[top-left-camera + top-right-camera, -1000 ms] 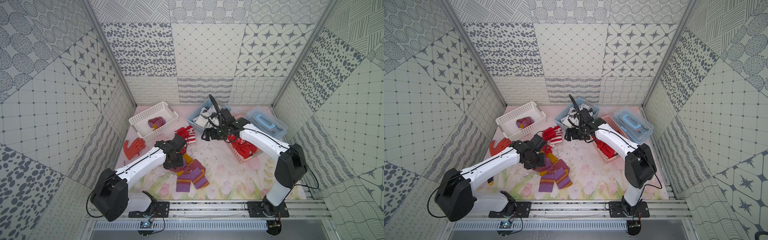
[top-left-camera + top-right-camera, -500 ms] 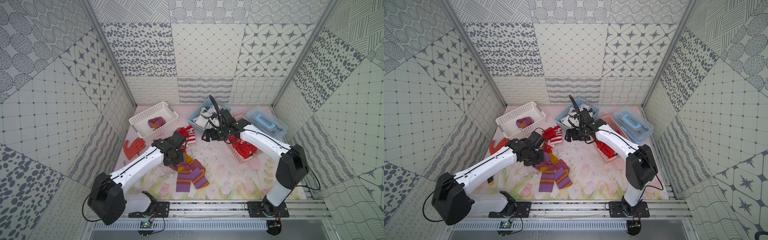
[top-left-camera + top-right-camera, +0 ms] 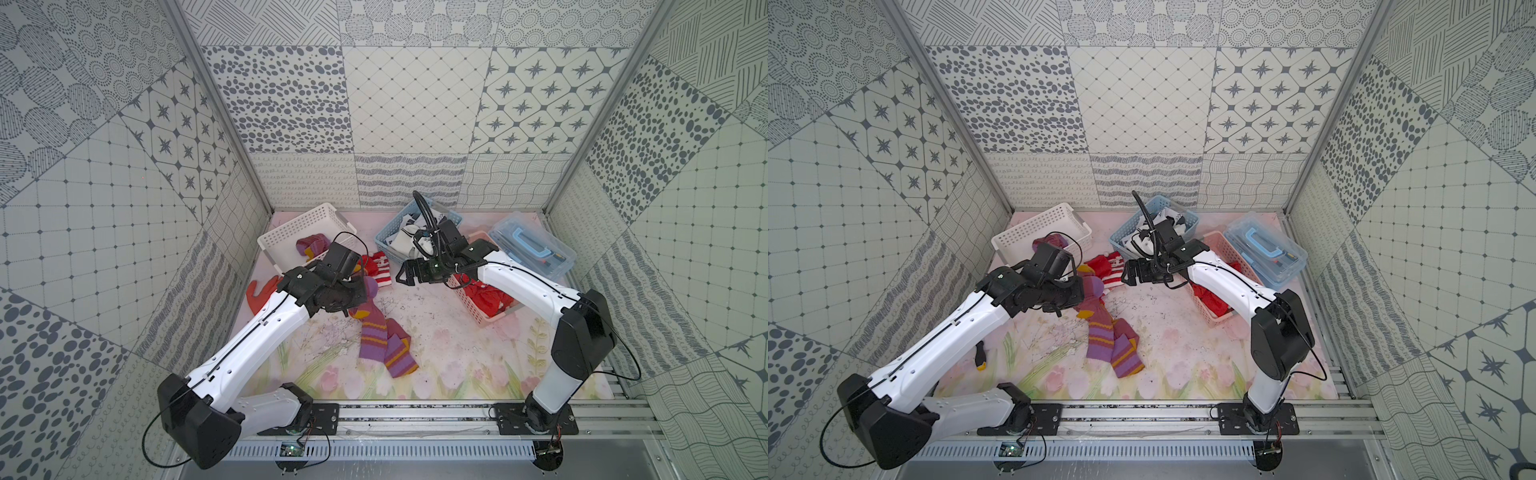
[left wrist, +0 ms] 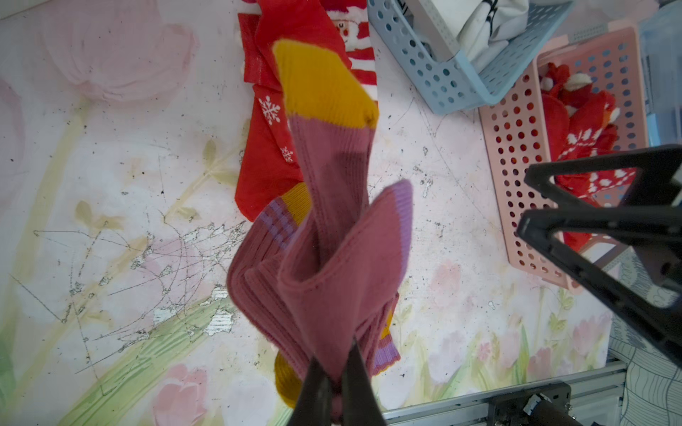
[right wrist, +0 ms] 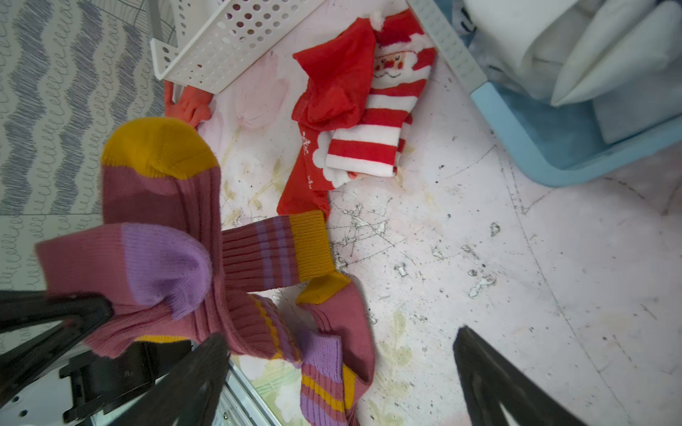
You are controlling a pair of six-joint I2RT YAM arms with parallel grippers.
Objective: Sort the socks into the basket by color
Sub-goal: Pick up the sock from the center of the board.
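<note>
Lifted since a second ago, a ribbed mauve sock (image 4: pixel 332 258) with a mustard toe hangs pinched in the closed left gripper (image 4: pixel 334 374) over the centre of the mat (image 3: pixel 436 353). Spread wide and empty, the right gripper (image 5: pixel 339 343) hovers close by. Of three perforated plastic baskets, the white basket (image 3: pixel 291 226) at 10 o'clock holds a mauve roll (image 3: pixel 309 245), the blue basket (image 4: pixel 443 73) at 12 holds white socks (image 4: pixel 491 26), and the pink basket (image 4: pixel 516 155) at 2 holds red socks (image 4: pixel 575 110).

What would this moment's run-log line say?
left claw: shut on purple sock | right claw: open, empty | red socks: on table
</note>
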